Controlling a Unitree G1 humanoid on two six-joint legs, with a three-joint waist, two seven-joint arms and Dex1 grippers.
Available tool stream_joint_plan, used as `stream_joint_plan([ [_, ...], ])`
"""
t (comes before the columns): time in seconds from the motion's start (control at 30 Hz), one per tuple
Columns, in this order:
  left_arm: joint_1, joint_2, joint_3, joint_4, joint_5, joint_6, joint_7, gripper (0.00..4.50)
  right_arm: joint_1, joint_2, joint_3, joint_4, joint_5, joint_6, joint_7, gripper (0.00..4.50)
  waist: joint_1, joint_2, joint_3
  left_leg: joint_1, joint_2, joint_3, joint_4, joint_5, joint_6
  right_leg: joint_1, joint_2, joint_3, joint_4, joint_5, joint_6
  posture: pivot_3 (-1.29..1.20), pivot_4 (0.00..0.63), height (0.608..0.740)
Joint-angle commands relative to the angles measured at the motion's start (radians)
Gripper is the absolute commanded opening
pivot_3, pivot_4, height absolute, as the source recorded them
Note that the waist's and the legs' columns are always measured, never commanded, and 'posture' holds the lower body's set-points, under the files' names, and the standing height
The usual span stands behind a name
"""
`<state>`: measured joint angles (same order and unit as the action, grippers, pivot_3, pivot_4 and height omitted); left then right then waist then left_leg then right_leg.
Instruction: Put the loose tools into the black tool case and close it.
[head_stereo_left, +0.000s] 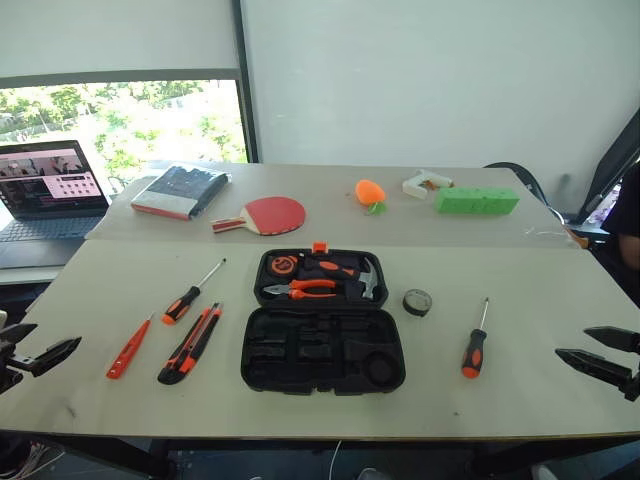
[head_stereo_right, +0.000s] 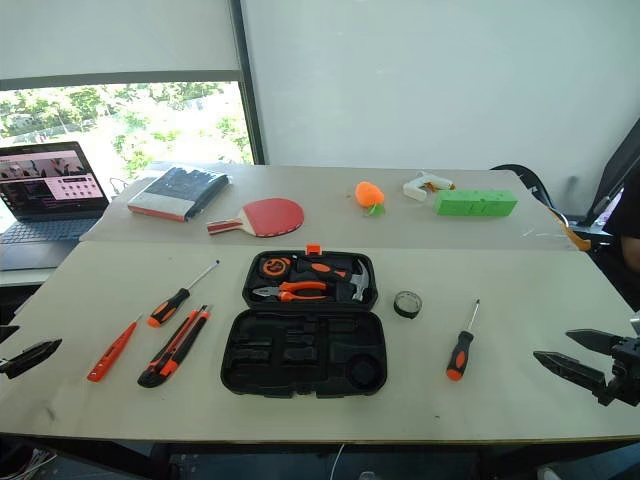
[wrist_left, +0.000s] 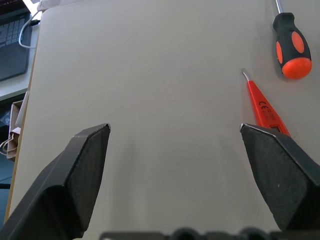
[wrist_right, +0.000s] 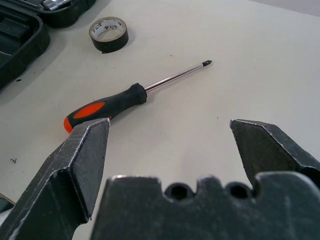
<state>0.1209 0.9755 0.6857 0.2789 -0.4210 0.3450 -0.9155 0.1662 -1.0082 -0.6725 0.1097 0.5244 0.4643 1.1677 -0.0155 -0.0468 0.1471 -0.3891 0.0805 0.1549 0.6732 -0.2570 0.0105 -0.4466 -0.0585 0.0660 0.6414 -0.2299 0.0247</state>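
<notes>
The black tool case (head_stereo_left: 310, 386) lies open at the table's middle, its near half showing bare recesses. To its left lie an orange-and-black screwdriver (head_stereo_left: 190, 296), a utility knife (head_stereo_left: 190, 344) and a slim orange screwdriver (head_stereo_left: 129, 349). On the case's right are a small black tape roll (head_stereo_left: 417, 301) and a second screwdriver (head_stereo_left: 475, 345). My left gripper (head_stereo_left: 57, 335) hovers open at the table's left edge, short of the slim screwdriver (wrist_left: 264, 107). At the right edge my right gripper (head_stereo_left: 571, 341) is open too, pointing toward the right screwdriver (wrist_right: 107, 107). Both grippers are empty.
The case's far half holds orange-handled pliers (head_stereo_left: 305, 289) and a hammer (head_stereo_left: 365, 275). On the back table are a dark book (head_stereo_left: 180, 190), a red paddle (head_stereo_left: 265, 215), an orange toy (head_stereo_left: 370, 192) and a green block (head_stereo_left: 476, 200). A laptop (head_stereo_left: 50, 190) stands far left.
</notes>
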Motion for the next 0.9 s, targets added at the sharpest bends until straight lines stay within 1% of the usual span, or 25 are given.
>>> stream_joint_plan([
  [0.03, 0.002, 0.003, 0.026, -0.019, 0.000, -0.013, 0.005, 4.46, -0.019, -0.020, -0.010, 0.008, -0.006, -0.026, 0.004, 4.50, 0.000, 0.000, 0.000, 0.000, 0.000, 0.000, 0.000, 0.000, 0.000, 0.000, 0.000, 0.000, 0.000, 0.000, 0.000, 0.00, 0.150, 0.736],
  [0.2, -0.041, 0.014, -0.035, -0.052, -0.019, 0.061, 0.001, 4.46, -0.031, -0.024, -0.006, -0.013, -0.021, -0.047, 0.005, 4.50, 0.000, 0.000, 0.000, 0.000, 0.000, 0.000, 0.000, 0.000, 0.000, 0.000, 0.000, 0.000, 0.000, 0.000, 0.000, 0.00, 0.150, 0.736],
  [0.27, -0.092, 0.027, -0.082, -0.087, -0.035, 0.116, -0.007, 4.46, -0.042, -0.027, 0.001, -0.076, -0.001, -0.018, 0.005, 4.50, 0.002, 0.000, 0.000, 0.000, 0.000, 0.000, 0.000, 0.000, 0.000, 0.000, 0.000, 0.000, 0.000, 0.000, 0.000, 0.00, 0.150, 0.736],
  [0.37, -0.170, 0.044, -0.159, -0.121, -0.019, 0.171, 0.003, 4.46, -0.064, -0.031, 0.019, -0.182, 0.035, 0.026, 0.003, 4.50, 0.003, 0.000, 0.000, 0.000, 0.000, -0.001, 0.001, 0.000, 0.000, 0.001, 0.000, -0.001, 0.001, 0.001, 0.001, 0.00, 0.150, 0.736],
  [0.5, -0.351, 0.060, -0.332, -0.162, 0.012, 0.323, 0.041, 4.46, -0.125, -0.039, 0.079, -0.378, 0.121, 0.108, -0.017, 4.50, 0.003, 0.000, 0.000, 0.000, 0.000, -0.003, 0.001, 0.000, 0.000, 0.003, 0.001, -0.001, 0.001, 0.001, 0.002, 0.00, 0.150, 0.736],
  [0.63, -0.494, 0.064, -0.503, -0.138, 0.076, 0.494, 0.090, 4.46, -0.185, -0.034, 0.142, -0.518, 0.182, 0.159, -0.053, 4.50, 0.002, 0.000, 0.000, 0.000, -0.001, -0.006, 0.002, 0.000, 0.000, 0.005, 0.002, -0.002, 0.000, 0.000, 0.003, 0.00, 0.150, 0.736],
  [0.77, -0.624, 0.022, -0.642, -0.086, 0.125, 0.492, 0.059, 4.46, -0.236, -0.014, 0.222, -0.657, 0.255, 0.193, -0.089, 4.50, 0.002, -0.001, 0.001, -0.001, -0.002, -0.008, 0.002, -0.001, 0.000, 0.005, 0.002, -0.002, 0.000, -0.001, 0.004, 0.00, 0.150, 0.736],
  [0.9, -0.732, -0.003, -0.744, -0.001, 0.201, 0.473, 0.057, 4.46, -0.244, 0.004, 0.266, -0.727, 0.294, 0.210, -0.120, 4.50, 0.008, -0.003, 0.002, -0.003, -0.003, -0.011, 0.004, -0.001, 0.000, 0.005, 0.002, -0.005, 0.000, -0.001, 0.004, 0.00, 0.150, 0.736],
])
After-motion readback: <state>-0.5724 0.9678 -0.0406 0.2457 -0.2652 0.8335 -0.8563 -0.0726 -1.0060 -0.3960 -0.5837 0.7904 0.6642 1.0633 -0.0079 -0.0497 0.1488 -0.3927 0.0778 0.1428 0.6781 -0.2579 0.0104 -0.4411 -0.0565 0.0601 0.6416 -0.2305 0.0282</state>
